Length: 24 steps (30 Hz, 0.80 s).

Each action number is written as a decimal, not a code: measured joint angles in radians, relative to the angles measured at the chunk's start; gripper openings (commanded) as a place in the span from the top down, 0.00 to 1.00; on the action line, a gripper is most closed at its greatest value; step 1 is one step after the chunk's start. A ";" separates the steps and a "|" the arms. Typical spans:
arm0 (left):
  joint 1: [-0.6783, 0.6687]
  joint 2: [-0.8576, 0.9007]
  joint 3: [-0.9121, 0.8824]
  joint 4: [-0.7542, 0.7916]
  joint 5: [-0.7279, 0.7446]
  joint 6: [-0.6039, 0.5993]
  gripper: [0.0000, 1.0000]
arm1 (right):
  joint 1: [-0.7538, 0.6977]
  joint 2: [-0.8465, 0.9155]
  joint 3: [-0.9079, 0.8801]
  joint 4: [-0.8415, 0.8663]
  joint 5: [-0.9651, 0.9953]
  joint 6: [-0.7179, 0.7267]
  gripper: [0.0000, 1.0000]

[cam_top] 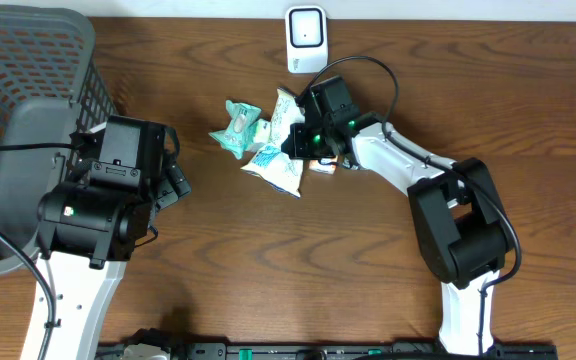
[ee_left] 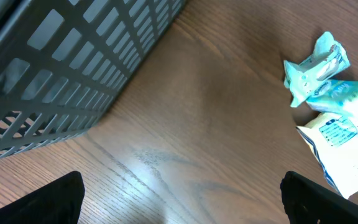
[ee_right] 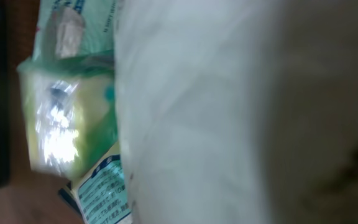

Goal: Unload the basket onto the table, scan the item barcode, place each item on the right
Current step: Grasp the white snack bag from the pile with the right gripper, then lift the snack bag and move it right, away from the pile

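A heap of snack packets lies at the table's middle: a teal one [cam_top: 236, 128], a white-and-blue one [cam_top: 276, 168] and a white one [cam_top: 288, 108]. My right gripper [cam_top: 303, 140] is down in this heap, shut on the white packet [ee_right: 197, 93], which fills the right wrist view as a blur and hides the fingers. Beside it show a yellow-green packet [ee_right: 61, 118] and a blue-printed label [ee_right: 101, 193]. The white barcode scanner [cam_top: 306, 40] stands at the far edge. My left gripper [ee_left: 182, 199] hangs open over bare wood left of the heap, its fingers [ee_left: 48, 202] wide apart.
A grey mesh basket [cam_top: 28, 100] fills the far left corner, close to the left arm; its wall [ee_left: 73, 62] crosses the left wrist view. The teal packet [ee_left: 316, 65] and a white printed packet [ee_left: 347, 155] lie at that view's right edge.
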 measured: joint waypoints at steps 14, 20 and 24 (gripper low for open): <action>0.000 0.000 0.000 0.000 0.000 0.000 0.00 | -0.216 -0.171 -0.007 -0.017 -0.560 -0.260 0.99; 0.000 0.000 0.000 0.000 0.000 0.000 0.00 | -0.225 -0.221 -0.007 -0.013 -0.820 -0.469 0.99; 0.000 0.000 0.000 0.000 0.000 0.000 0.00 | -0.221 -0.221 -0.007 0.003 -0.869 -0.522 0.99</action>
